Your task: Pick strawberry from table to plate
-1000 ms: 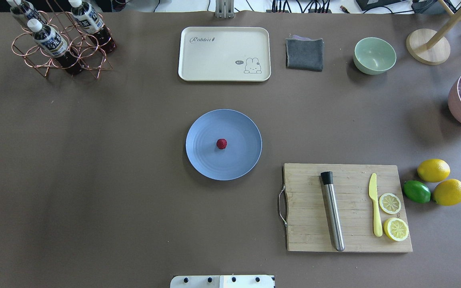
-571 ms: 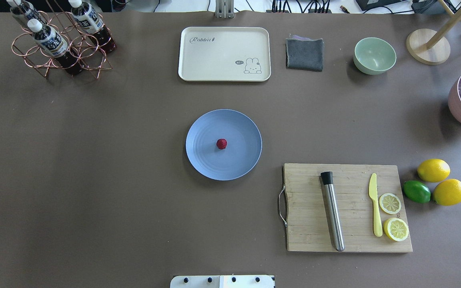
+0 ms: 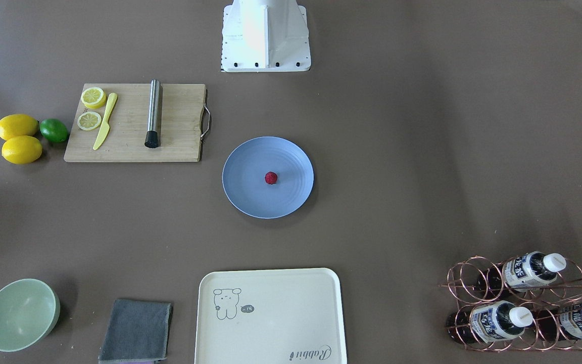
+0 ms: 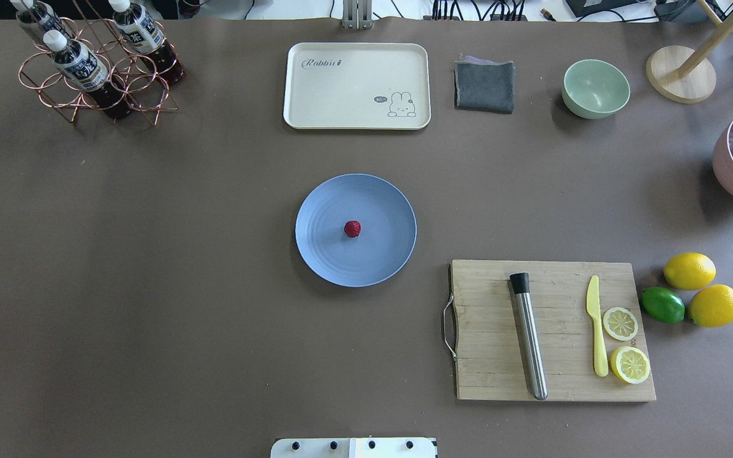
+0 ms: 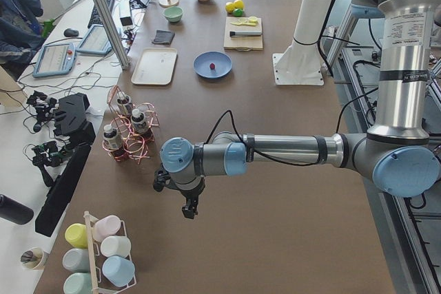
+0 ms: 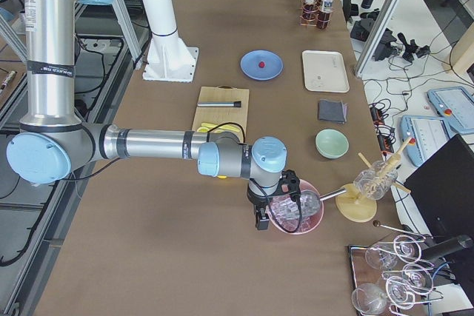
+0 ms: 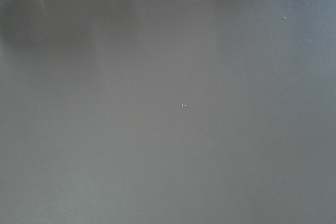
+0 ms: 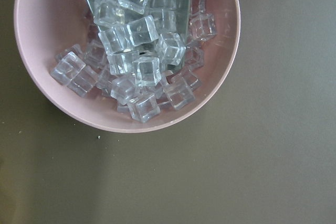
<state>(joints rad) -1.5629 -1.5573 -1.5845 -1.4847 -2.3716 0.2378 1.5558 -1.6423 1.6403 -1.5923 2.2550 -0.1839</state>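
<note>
The small dark-red strawberry [image 4: 352, 229] lies at the centre of the round light-blue plate [image 4: 322, 254], in the middle of the brown table [image 4: 150, 254]. It also shows in the front-facing view as the strawberry [image 3: 271, 177] on the plate [image 3: 243, 194]. Neither gripper appears in the overhead view. My left gripper [image 5: 188, 210] hangs over bare table far to the left of the plate. My right gripper [image 6: 259, 221] hangs at the pink bowl of ice cubes [image 8: 42, 40], far to the right. I cannot tell whether either is open or shut.
A cutting board [image 4: 487, 331] with a muddler, a yellow knife and lemon slices sits right of the plate, with lemons [image 4: 689, 270] and a lime beyond. Along the far edge stand a bottle rack [image 4: 96, 70], cream tray [image 4: 357, 86], grey cloth [image 4: 484, 86] and mint bowl [image 4: 595, 88].
The right gripper, seen a second ago at the overhead view's right edge over the pink bowl, has left that view. The strawberry and plate have not moved.
</note>
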